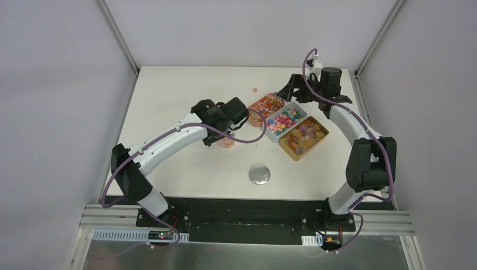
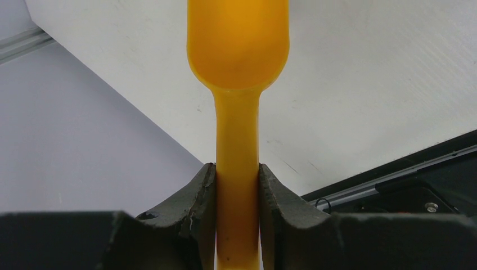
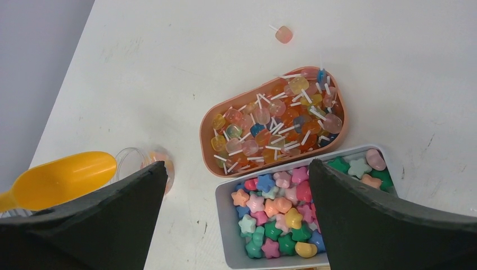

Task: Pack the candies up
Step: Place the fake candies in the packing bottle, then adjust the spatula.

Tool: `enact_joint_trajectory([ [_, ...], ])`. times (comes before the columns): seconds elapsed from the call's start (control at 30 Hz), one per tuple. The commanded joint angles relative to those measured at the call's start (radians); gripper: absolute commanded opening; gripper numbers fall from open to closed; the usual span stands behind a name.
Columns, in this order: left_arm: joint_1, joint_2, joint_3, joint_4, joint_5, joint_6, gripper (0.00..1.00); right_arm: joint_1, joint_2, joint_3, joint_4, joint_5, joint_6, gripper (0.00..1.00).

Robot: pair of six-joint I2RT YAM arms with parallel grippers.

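Tabletop bears three trays of candies; left claw clamps one scoop, right claw gapes.

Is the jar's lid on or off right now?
Off: the silver lid lies flat on the table, apart from the jar.

White table, pale lilac walls

1. The scoop is smooth orange plastic, slightly glossy.
2. The left pincer has matt black pads, rough at the edges.
3. The surface is matt white with faint scratches.
4. The candies look glossy, some translucent, in a smooth pink plastic tray.
5. The lid, at 6 o'clock from the candies, is shiny metal.
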Motion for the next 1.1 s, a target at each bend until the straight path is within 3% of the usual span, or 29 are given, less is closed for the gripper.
enact_joint_trajectory([
  [0.0,-0.009,-0.062,0.047,0.1,-0.036,-0.006,0.0,-0.011,-0.047,0.012,0.014,0.012,0.03,1.0],
  [0.13,0.005,-0.145,0.022,0.243,0.019,0.015,0.0,-0.01,-0.042,0.024,0.009,-0.034,0.048,0.99],
  [0.3,0.047,-0.238,-0.054,0.509,0.142,-0.007,0.0,0.009,-0.042,-0.006,0.134,-0.184,0.19,0.88],
  [0.77,0.139,-0.176,-0.088,0.742,0.376,-0.037,0.0,0.229,-0.082,-0.075,0.512,-0.33,0.523,0.27],
  [1.07,0.166,-0.197,-0.141,0.76,0.489,-0.022,0.0,0.248,-0.048,-0.059,0.537,-0.325,0.526,0.26],
])
